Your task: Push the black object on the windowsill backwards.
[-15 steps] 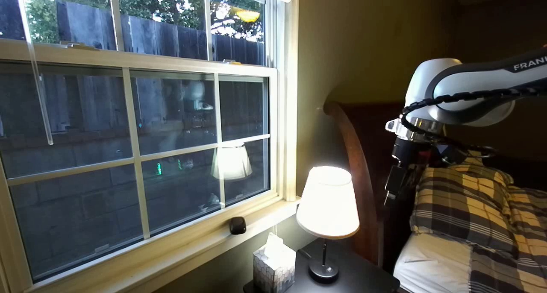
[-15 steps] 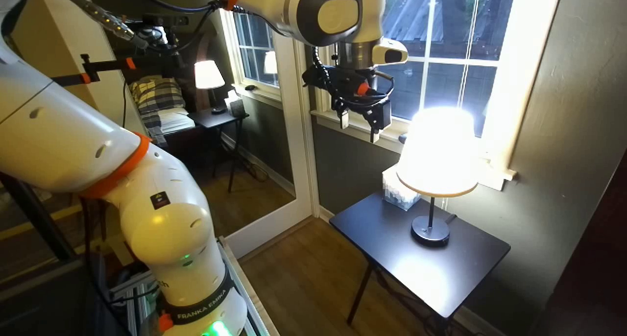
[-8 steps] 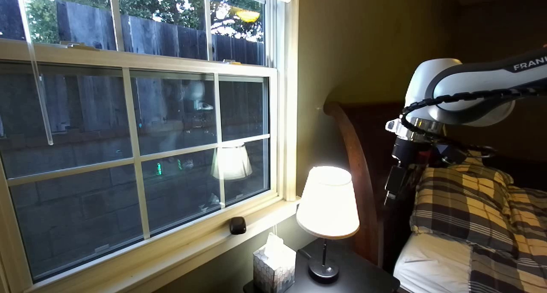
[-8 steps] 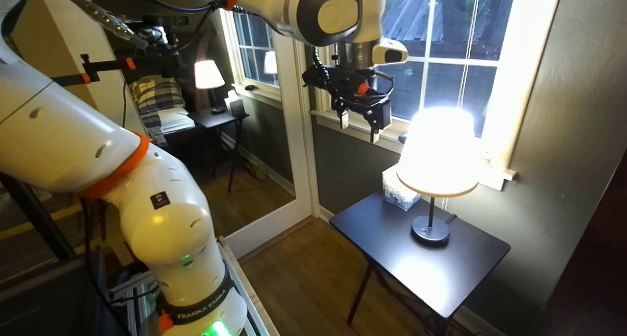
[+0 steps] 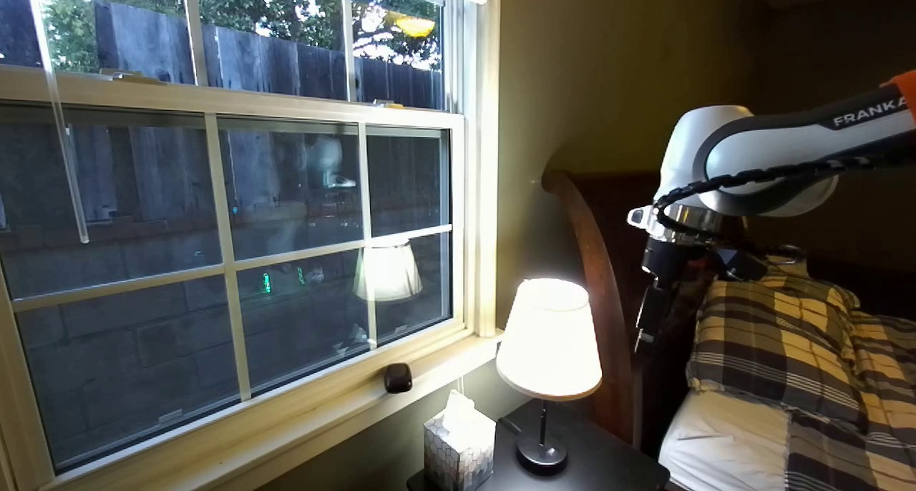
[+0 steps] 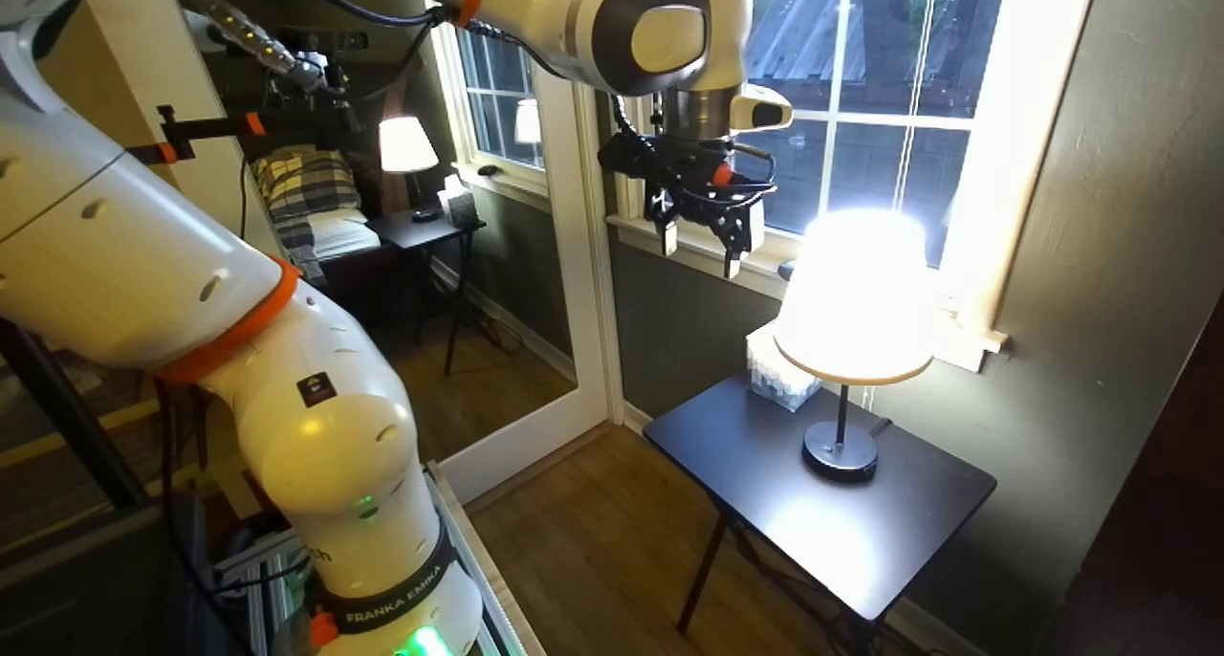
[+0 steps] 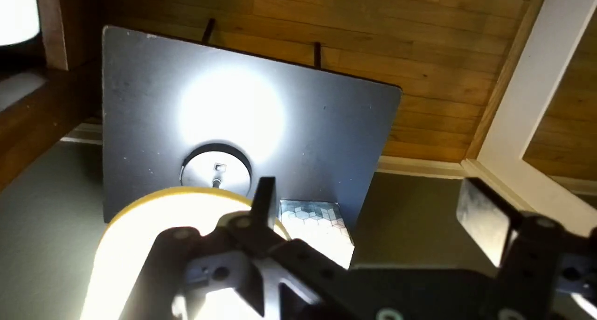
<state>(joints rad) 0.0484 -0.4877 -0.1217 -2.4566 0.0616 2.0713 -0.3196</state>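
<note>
The black object, a small dark roundish lump, sits on the cream-white windowsill near its front edge. In an exterior view the black object is partly hidden behind the lamp shade, with the windowsill running to its left. My gripper is in the air in front of the window, apart from the sill and the black object. It also shows at the right in an exterior view. In the wrist view my gripper has its fingers wide apart with nothing between them; the black object is out of view there.
A lit lamp and a tissue box stand on a black side table below the sill. In the wrist view the lamp shade is close by the left finger. A mirrored door and a bed flank the area.
The arm has moved slightly left and its gripper slightly down in an exterior view, with a small shift of the wrist. The black object, lamp and tissue box have not moved.
</note>
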